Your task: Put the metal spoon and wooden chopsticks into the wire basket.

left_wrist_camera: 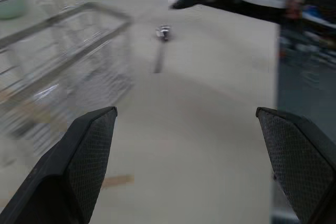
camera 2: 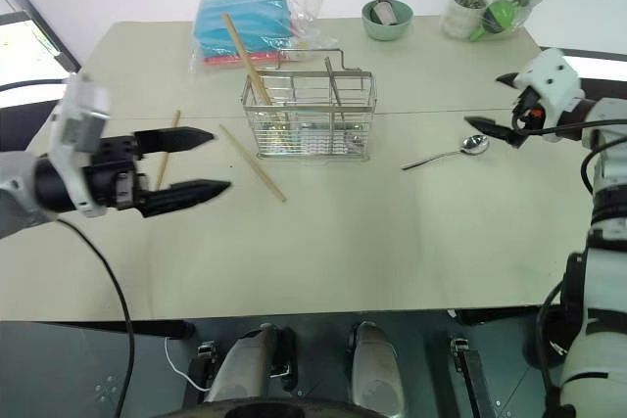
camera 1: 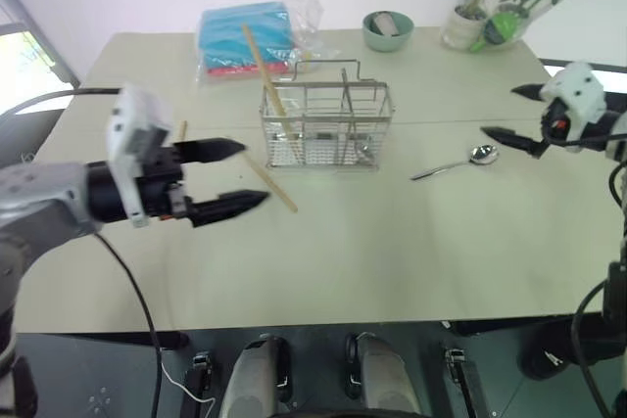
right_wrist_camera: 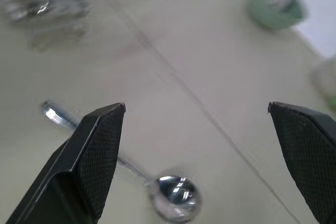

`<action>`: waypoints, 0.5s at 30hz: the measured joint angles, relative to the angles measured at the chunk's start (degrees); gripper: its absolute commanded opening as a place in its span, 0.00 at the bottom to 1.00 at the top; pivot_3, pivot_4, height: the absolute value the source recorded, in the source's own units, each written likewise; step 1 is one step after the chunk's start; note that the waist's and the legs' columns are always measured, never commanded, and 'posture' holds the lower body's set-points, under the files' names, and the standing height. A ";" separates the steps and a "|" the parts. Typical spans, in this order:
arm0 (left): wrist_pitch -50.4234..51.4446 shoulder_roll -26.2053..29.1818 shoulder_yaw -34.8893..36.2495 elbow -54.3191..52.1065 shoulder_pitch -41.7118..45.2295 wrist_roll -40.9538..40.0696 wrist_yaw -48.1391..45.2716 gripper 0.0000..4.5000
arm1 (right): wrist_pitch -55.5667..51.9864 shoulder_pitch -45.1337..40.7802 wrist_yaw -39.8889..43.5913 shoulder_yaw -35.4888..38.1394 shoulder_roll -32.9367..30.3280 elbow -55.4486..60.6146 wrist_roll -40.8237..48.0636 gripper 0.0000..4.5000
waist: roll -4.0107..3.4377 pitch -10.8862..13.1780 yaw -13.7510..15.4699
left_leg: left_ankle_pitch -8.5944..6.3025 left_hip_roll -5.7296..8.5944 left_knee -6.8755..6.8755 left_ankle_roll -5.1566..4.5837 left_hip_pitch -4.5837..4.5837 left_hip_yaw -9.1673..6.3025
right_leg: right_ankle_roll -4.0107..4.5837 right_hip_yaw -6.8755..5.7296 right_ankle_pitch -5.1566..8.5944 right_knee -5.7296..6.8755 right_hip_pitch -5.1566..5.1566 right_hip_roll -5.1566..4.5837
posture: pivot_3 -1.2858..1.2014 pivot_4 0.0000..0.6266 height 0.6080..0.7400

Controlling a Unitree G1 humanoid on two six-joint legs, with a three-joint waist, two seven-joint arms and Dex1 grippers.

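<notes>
The wire basket (camera 1: 326, 124) stands mid-table, with one wooden chopstick (camera 1: 265, 70) leaning out of its left end. A second chopstick (camera 1: 269, 181) lies flat on the table just left of the basket, and a third (camera 2: 173, 139) lies further left, partly behind my left gripper. The metal spoon (camera 1: 456, 164) lies on the table right of the basket, its bowl to the right. My left gripper (camera 1: 250, 175) hovers open left of the basket, pointing right, nothing between its fingers (left_wrist_camera: 84, 161). My right gripper (camera 1: 500, 112) hangs open above the spoon's bowl (right_wrist_camera: 173, 198), empty.
A small green bowl (camera 1: 388, 30) sits at the back of the table. A blue cloth pack in a plastic bag (camera 1: 250, 38) lies behind the basket. Potted plants (camera 1: 490, 7) stand at the back right corner. The table's near edge (camera 1: 323, 315) runs below my arms.
</notes>
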State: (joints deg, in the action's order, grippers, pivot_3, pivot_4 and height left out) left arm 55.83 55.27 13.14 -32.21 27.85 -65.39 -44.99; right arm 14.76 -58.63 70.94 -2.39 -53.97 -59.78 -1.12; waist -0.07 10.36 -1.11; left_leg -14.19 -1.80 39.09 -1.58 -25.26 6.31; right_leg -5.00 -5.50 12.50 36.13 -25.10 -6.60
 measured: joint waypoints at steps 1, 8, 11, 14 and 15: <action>-0.22 -0.73 -3.26 0.81 2.50 1.22 -1.67 0.99 | 1.73 -2.16 2.47 -2.44 0.07 -2.42 -2.43 1.00 | -0.01 0.01 0.13 | 0.01 0.03 0.00 0.02 0.00 0.00 | 0.00 0.00 0.00 -0.02 0.01 0.02 | 0.52 0.24 0.81; -2.51 -7.38 -17.18 6.57 11.82 10.53 -7.43 0.99 | 7.52 -9.50 5.42 -13.02 2.94 -12.25 -14.98 1.00 | 0.01 0.03 0.20 | 0.07 0.04 0.06 0.08 -0.06 0.01 | -0.02 0.00 0.00 -0.02 -0.01 0.02 | 0.52 0.24 0.81; -3.14 -9.63 -18.95 7.47 14.23 12.50 -8.67 0.99 | 8.19 -11.37 3.45 -15.34 5.55 -14.43 -18.51 1.00 | -0.03 0.06 -0.08 | 0.14 0.00 0.05 0.20 -0.04 0.00 | -0.02 0.01 -0.01 0.06 -0.05 0.04 | 0.52 0.24 0.81; -3.39 -10.59 -19.13 7.93 14.88 13.61 -9.13 0.99 | 8.80 -11.71 0.20 -18.02 6.66 -15.74 -22.57 1.00 | -0.05 0.07 0.03 | 0.17 -0.01 0.04 0.24 -0.04 -0.02 | -0.01 0.01 0.00 0.08 -0.06 0.07 | 0.52 0.24 0.81; -3.39 -10.68 -19.10 8.17 15.07 13.77 -9.15 0.99 | 8.76 -11.71 -1.09 -18.54 7.21 -16.25 -23.50 1.00 | -0.05 0.07 0.04 | 0.17 -0.01 0.05 0.24 -0.04 -0.02 | -0.01 0.01 0.00 0.08 -0.05 0.07 | 0.52 0.24 0.81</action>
State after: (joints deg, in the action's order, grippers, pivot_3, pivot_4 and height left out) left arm 52.44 44.59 -5.96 -24.05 42.92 -51.62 -54.14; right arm 23.52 -70.35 69.84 -20.92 -46.75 -76.03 -24.62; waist -0.12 10.42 -1.07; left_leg -14.02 -1.81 39.14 -1.34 -25.31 6.29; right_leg -5.01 -5.49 12.50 36.21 -25.15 -6.53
